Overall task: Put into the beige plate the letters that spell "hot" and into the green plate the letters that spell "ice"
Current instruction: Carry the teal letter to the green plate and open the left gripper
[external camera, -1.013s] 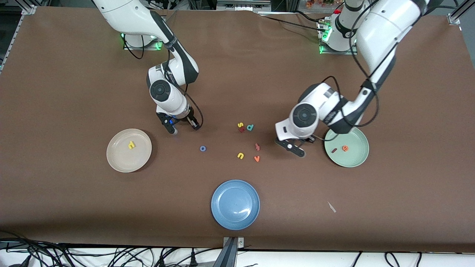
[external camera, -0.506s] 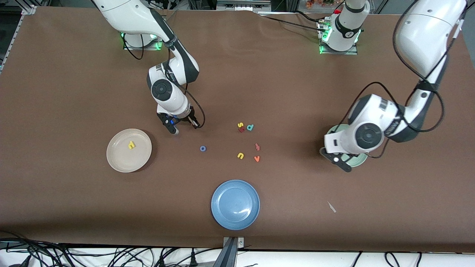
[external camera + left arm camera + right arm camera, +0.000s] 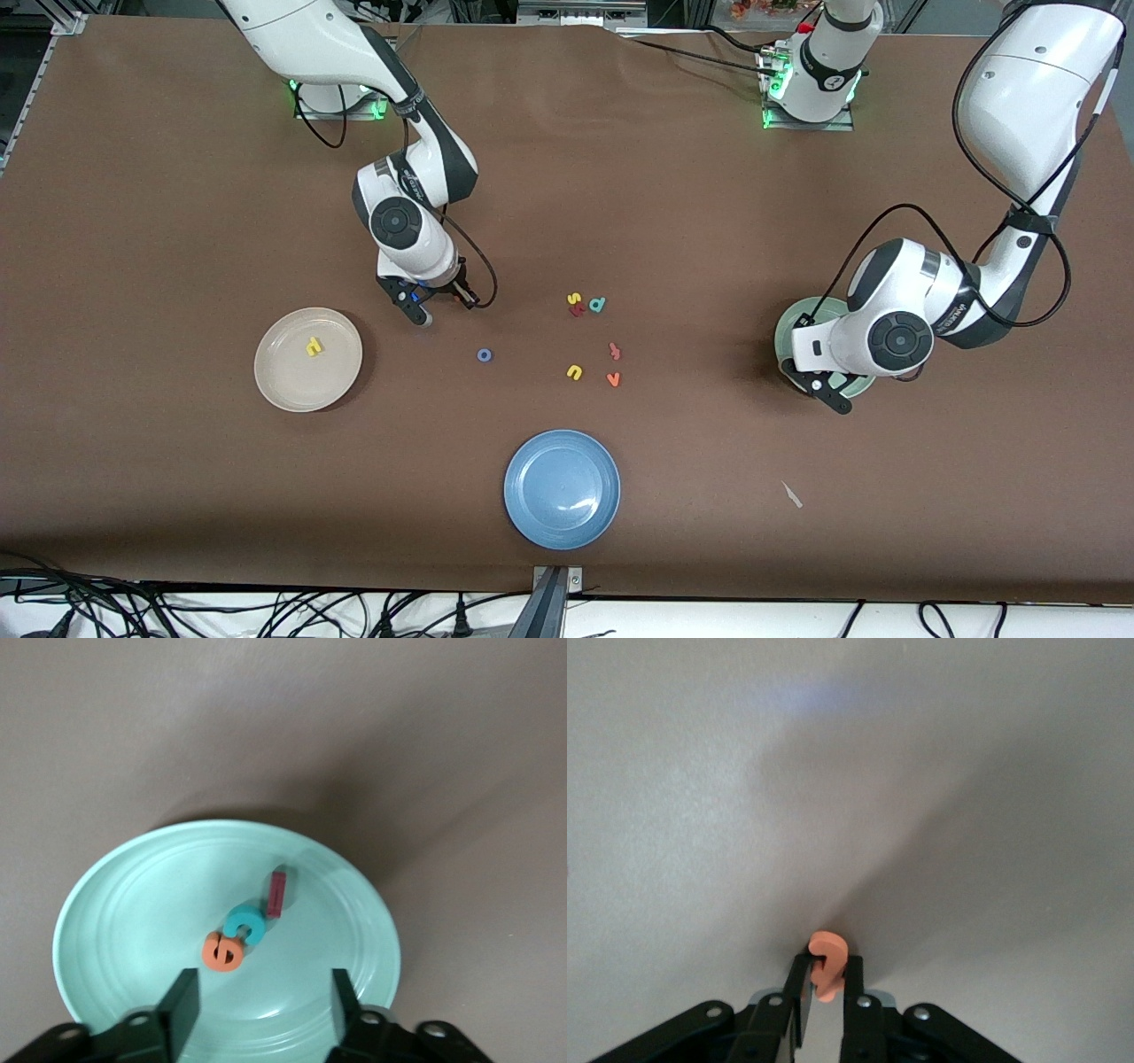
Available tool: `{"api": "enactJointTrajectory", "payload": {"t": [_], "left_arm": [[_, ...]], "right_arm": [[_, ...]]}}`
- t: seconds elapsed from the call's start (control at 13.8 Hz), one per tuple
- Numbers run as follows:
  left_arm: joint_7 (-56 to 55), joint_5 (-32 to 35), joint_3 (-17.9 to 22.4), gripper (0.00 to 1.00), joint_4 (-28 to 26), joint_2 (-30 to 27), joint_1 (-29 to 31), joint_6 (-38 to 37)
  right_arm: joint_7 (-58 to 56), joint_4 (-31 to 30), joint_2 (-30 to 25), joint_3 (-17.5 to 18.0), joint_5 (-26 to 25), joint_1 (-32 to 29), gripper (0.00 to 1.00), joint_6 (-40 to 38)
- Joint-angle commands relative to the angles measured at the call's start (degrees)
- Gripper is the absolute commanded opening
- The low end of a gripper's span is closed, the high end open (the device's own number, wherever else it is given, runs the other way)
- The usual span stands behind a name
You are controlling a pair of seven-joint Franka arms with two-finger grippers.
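Observation:
My right gripper (image 3: 441, 306) (image 3: 826, 970) is shut on the orange t (image 3: 828, 964), low over bare table between the beige plate (image 3: 282, 377) and the blue o (image 3: 484, 355). The yellow h (image 3: 313, 346) lies in the beige plate. My left gripper (image 3: 828, 390) (image 3: 263, 1010) hangs open and empty over the green plate (image 3: 791, 323) (image 3: 133, 904). The orange e (image 3: 222, 951), teal c (image 3: 245, 923) and dark red i (image 3: 277, 893) lie together in that plate. In the front view the left hand hides most of the green plate and its letters.
Loose letters sit mid-table: yellow u (image 3: 574, 372), orange v (image 3: 612, 379), a red letter (image 3: 614, 351), yellow s (image 3: 574, 299), teal d (image 3: 597, 305). A blue plate (image 3: 562, 487) lies nearest the front camera. A small white scrap (image 3: 791, 494) lies toward the left arm's end.
My left arm swung from mid-table to over the green plate and opened, leaving the teal c there. My right gripper closed on the orange t, hardly shifting.

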Motion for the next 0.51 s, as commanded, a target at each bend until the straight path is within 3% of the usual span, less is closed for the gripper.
{"api": "enactJointTrajectory", "payload": {"t": [0.0, 0.22, 0.43], "left_arm": [[-0.5, 0.4, -2.0, 1.00, 0.4, -3.0, -0.3, -2.3], [-3.1, -3.3, -5.6, 1.00, 7.5, -3.6, -0.3, -12.2], [-5.7, -4.3, -7.9, 1.00, 17.5, -3.6, -1.4, -23.9]], "right_arm": [[-0.3, 4.2, 1.0, -1.7, -4.6, 0.4, 0.00, -5.5], [-9.8, 4.4, -1.8, -5.1, -6.9, 0.4, 0.00, -10.6], [-24.0, 4.2, -5.9, -10.9, -6.9, 0.4, 0.00, -16.7]]}}
